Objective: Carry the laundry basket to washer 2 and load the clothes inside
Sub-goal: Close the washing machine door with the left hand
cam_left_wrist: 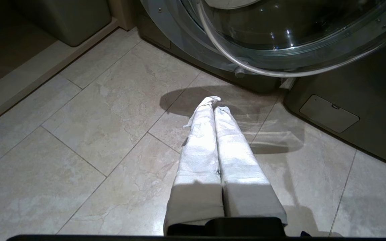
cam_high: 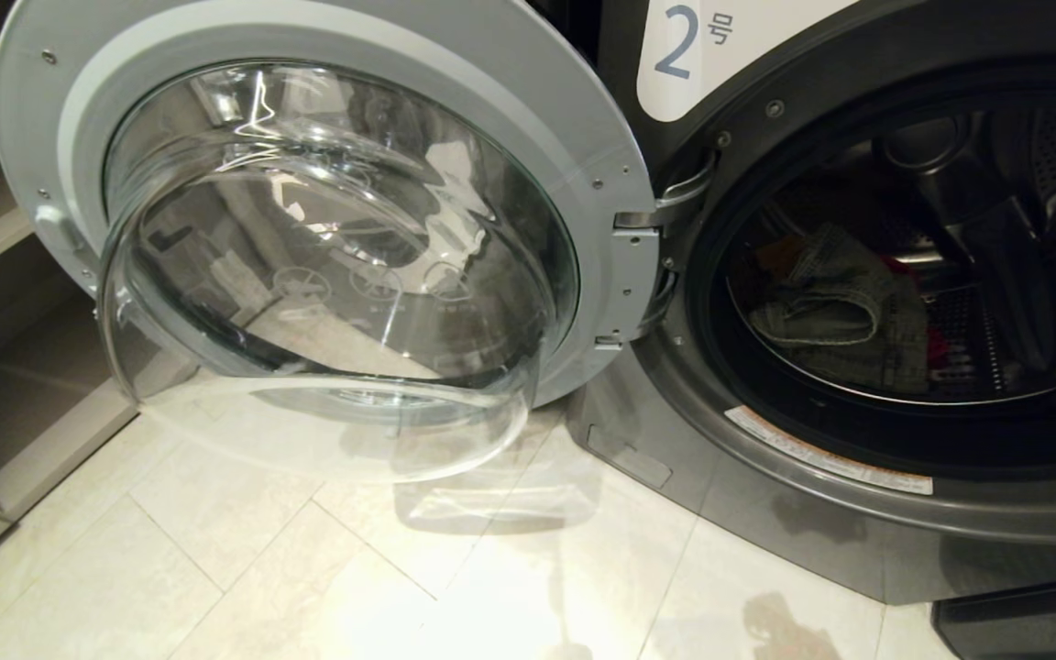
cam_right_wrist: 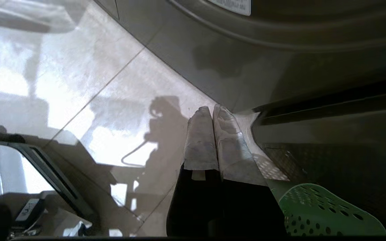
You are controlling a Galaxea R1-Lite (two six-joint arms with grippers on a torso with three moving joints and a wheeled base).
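Washer 2 [cam_high: 858, 275] stands ahead of my grippers, door swung wide, the clothes [cam_high: 835, 312] in its drum. The laundry basket [cam_right_wrist: 327, 214] sits beside my right gripper [cam_right_wrist: 212, 110], fingers pressed together, empty. My left gripper [cam_left_wrist: 214, 103] likewise, over floor tiles [cam_left_wrist: 95, 134].

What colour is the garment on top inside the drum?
Grey-olive garment, with red showing behind it; clearest in the head view.
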